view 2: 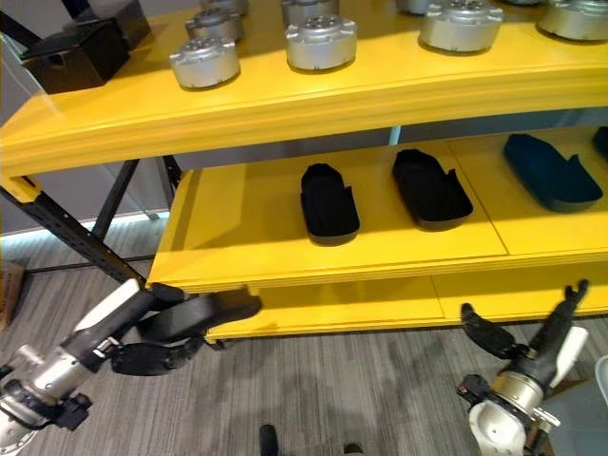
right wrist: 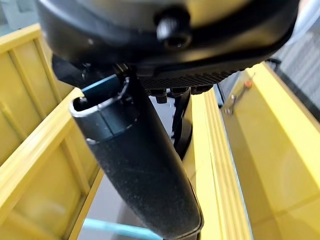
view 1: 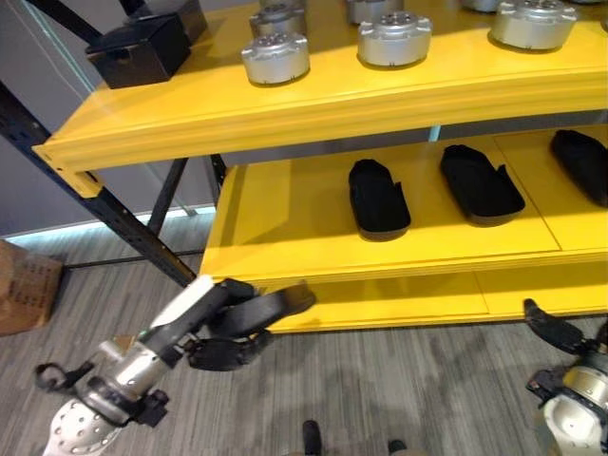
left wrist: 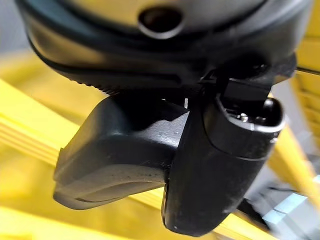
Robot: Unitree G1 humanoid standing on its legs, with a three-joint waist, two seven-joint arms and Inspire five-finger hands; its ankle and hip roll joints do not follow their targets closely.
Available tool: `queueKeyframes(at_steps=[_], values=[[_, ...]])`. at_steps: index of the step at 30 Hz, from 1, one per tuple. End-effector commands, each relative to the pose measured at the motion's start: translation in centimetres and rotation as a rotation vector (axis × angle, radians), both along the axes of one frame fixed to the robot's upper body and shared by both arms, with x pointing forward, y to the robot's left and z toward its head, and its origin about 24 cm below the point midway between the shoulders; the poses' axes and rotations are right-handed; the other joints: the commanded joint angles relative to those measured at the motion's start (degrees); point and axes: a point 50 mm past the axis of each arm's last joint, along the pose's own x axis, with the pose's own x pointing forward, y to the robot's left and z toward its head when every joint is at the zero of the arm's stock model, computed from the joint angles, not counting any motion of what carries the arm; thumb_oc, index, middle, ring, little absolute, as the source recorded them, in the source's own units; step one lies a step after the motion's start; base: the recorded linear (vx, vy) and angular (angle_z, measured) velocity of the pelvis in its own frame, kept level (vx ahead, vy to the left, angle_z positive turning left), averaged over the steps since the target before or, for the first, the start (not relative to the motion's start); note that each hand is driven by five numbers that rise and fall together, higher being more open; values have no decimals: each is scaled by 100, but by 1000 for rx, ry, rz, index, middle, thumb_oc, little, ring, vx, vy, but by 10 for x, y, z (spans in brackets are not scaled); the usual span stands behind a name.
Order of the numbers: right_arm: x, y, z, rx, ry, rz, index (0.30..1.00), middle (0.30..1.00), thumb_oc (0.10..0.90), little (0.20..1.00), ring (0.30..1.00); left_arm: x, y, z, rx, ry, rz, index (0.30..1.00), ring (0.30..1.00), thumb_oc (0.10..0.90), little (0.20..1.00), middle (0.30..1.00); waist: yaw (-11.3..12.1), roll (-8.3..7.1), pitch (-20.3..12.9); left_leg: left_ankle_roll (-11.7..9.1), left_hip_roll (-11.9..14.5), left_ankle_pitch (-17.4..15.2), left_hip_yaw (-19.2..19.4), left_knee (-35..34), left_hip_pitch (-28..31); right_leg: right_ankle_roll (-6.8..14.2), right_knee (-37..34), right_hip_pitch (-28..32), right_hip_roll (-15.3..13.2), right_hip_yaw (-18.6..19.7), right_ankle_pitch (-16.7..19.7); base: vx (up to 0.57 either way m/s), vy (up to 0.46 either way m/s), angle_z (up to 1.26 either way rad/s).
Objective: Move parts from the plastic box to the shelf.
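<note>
Two dark hands are hanging low before a yellow shelf (view 1: 313, 95) above grey flooring. On the left, the left hand (view 1: 233, 328) is holding a black part (view 1: 271, 309), fingers curled under it and thumb over it, just in front of the lower deck's (view 1: 285, 209) front edge. At right, the right hand (view 2: 532, 337) is holding nothing, its fingers spread loosely, near that same edge. Three black parts (view 1: 378, 198) are lying in a row on the lower deck, while silver round parts (view 1: 275, 57) and a black box (view 1: 138, 47) are sitting on the top deck.
</note>
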Motion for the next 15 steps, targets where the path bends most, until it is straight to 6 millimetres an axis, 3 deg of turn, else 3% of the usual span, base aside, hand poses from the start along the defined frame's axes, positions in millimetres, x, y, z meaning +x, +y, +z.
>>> queueKeyframes(at_steps=[1, 5, 7, 9, 12, 15], values=[[20, -1, 59, -163, -285, 73, 1000, 1000, 900, 1000, 1000, 10, 10, 59, 98, -393, 32, 300, 300, 400, 300, 300, 126, -375, -27, 247, -406, -1113, -148, 755, 110, -366, 276, -607, 300, -255, 228, 23, -58, 21], [18, -2, 55, -157, -270, 65, 1000, 1000, 900, 1000, 1000, 6, 19, 64, 185, -478, 103, 300, 300, 400, 300, 300, 122, -407, 26, 319, -520, -1309, -65, 1257, -102, -415, 469, -696, 299, -262, 146, 48, -81, 11], [16, -5, 56, -166, -272, 54, 1000, 1000, 900, 1000, 1000, 9, 22, 70, 221, -548, 132, 300, 300, 400, 300, 300, 67, -442, 84, 314, -535, -1282, 103, 1848, -323, -446, 541, -733, 259, -295, 140, -11, -15, 13], [13, -10, 55, -153, -289, 15, 1000, 1000, 900, 1000, 1000, 16, 27, 81, 223, -633, 185, 300, 300, 400, 300, 300, -36, -402, 151, 179, -279, -1001, 295, 2078, -526, -448, 645, -772, 242, -326, 120, 7, 65, 9], [9, -12, 53, -179, -280, 13, 1000, 1000, 900, 1000, 1000, 17, 33, 85, 219, -668, 241, 300, 300, 400, 300, 300, -96, -341, 128, 95, -73, -863, 251, 1556, -378, -390, 691, -795, 205, -305, 84, 104, 154, 22], [7, -11, 55, -193, -282, 27, 1000, 1000, 900, 1000, 1000, 16, 34, 82, 172, -700, 265, 300, 300, 400, 300, 300, -120, -369, 75, -91, 306, -399, -33, 701, -260, -342, 643, -707, 144, -110, 40, 159, 225, -3]])
